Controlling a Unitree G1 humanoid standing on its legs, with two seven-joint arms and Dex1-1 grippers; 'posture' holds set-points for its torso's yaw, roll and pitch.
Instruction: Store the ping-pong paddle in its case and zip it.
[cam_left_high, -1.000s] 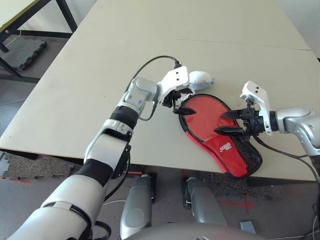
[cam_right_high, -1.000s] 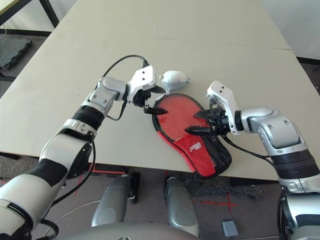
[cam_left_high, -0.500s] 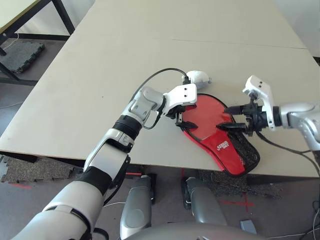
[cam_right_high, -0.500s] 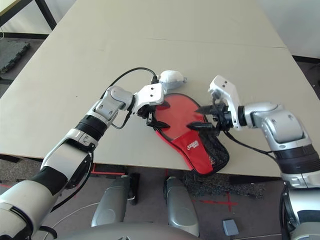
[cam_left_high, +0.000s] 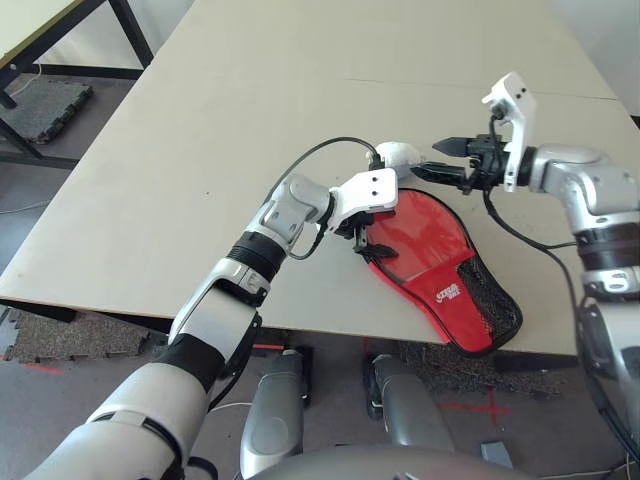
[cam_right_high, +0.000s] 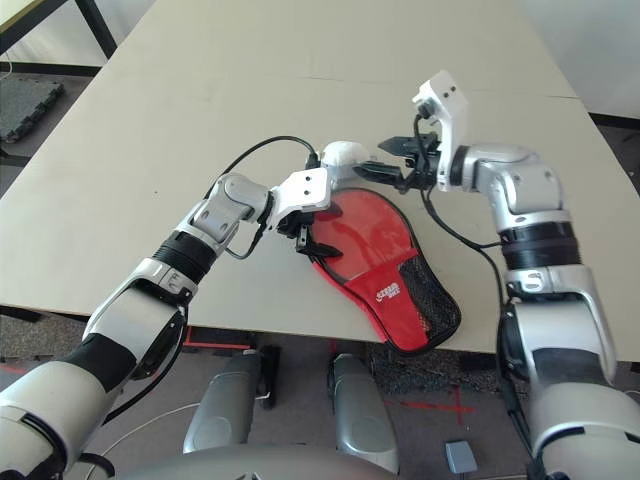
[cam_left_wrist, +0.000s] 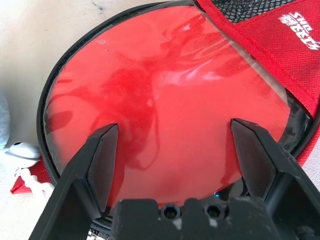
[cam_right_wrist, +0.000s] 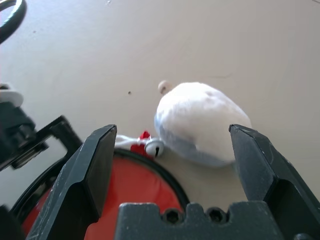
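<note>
The case (cam_left_high: 440, 268) lay flat near the table's (cam_left_high: 200, 120) front edge in the left eye view, its round end holding the ping-pong paddle (cam_left_high: 415, 235), its mesh end toward the edge. The left gripper (cam_left_high: 362, 243) sat at the case's left rim, fingers spread. The right gripper (cam_left_high: 433, 160) hung, fingers apart, by a white wad (cam_left_high: 397, 155) just beyond the case.

In the left wrist view, spread fingers (cam_left_wrist: 102, 160) framed the paddle's glossy red face inside the black zipper rim.

In the right wrist view, open fingers (cam_right_wrist: 92, 165) flanked the wad, holding nothing.
</note>
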